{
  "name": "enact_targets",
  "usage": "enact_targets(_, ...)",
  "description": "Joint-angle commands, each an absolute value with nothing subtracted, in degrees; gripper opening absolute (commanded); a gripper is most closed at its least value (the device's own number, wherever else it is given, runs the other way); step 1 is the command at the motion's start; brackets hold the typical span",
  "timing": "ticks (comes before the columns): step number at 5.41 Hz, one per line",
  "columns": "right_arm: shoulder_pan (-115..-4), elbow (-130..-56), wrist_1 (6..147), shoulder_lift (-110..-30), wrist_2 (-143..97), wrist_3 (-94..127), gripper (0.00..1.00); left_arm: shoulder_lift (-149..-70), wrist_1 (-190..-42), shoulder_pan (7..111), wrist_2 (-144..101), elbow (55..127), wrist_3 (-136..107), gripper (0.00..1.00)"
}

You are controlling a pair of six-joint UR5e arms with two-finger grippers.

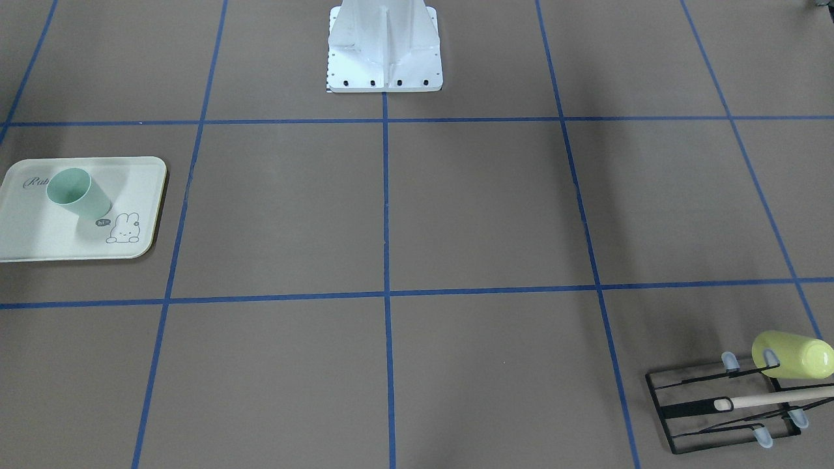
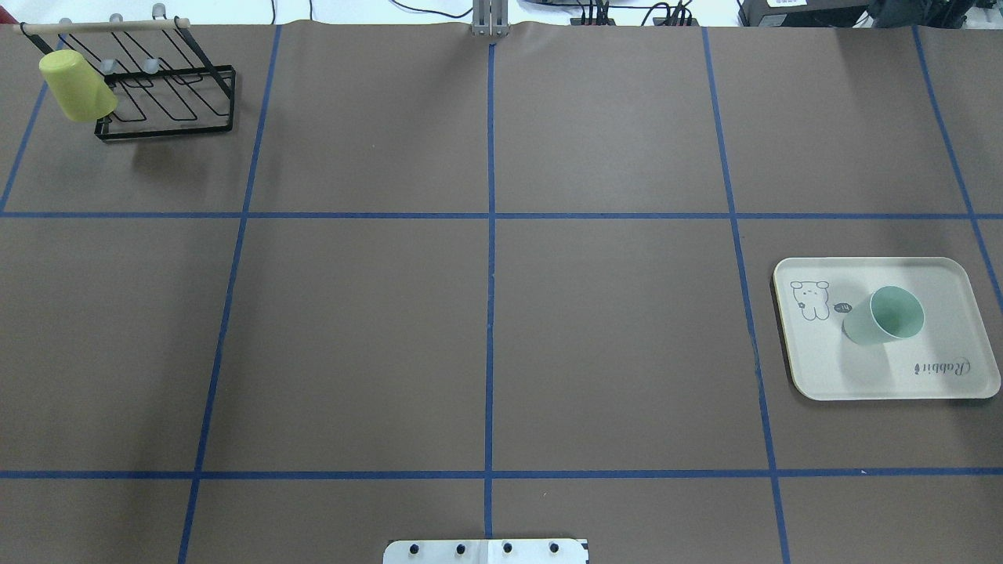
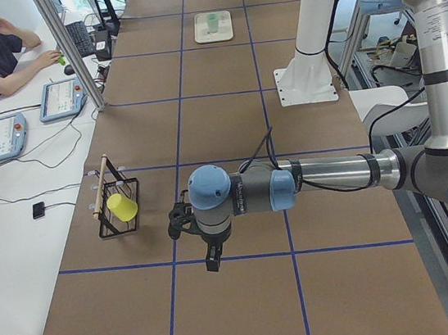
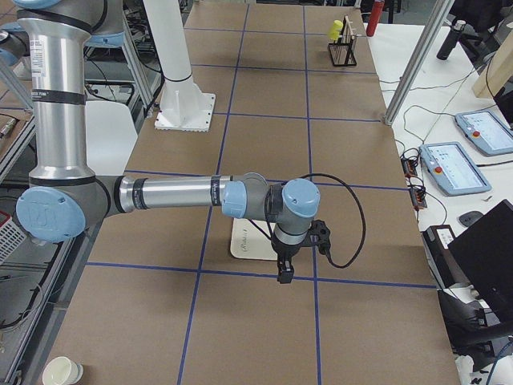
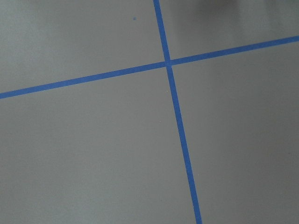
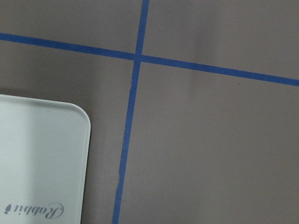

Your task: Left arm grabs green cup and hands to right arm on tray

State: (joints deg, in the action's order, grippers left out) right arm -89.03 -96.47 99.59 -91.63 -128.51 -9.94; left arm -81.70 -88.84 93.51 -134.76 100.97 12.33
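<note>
Green cup (image 2: 884, 315) is on the tray (image 2: 940, 384); both arms hang above the bench.

At the far left corner a yellow-green cup (image 2: 76, 86) hangs on the black rack (image 2: 168, 117). My left tool (image 3: 211, 260) hovers over bare bench near it, and I cannot tell its jaw gap. By the right edge the green cup stands mouth up on the tray, right tool (image 4: 284, 274) above the tray's corner, gap equally unreadable. My worry is that a low right-arm sweep would topple the cup.

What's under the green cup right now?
The tray: the green cup stands upright on it, open end up, beside the bunny drawing. The patch of tray beneath its base is hidden.
</note>
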Motion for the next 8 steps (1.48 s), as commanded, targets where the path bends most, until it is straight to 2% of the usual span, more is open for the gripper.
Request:
enact_targets(1, -89.0, -97.3, 99.6, -91.7, -128.6, -9.4, 1.00, -81.7, -88.9, 93.5, -134.8, 101.0, 12.3, 1.00)
enact_targets(8, -89.0, -98.4, 99.6, -92.0, -128.5, -7.6, 1.00, -81.7, -88.9, 93.5, -134.7, 101.0, 12.3, 1.00)
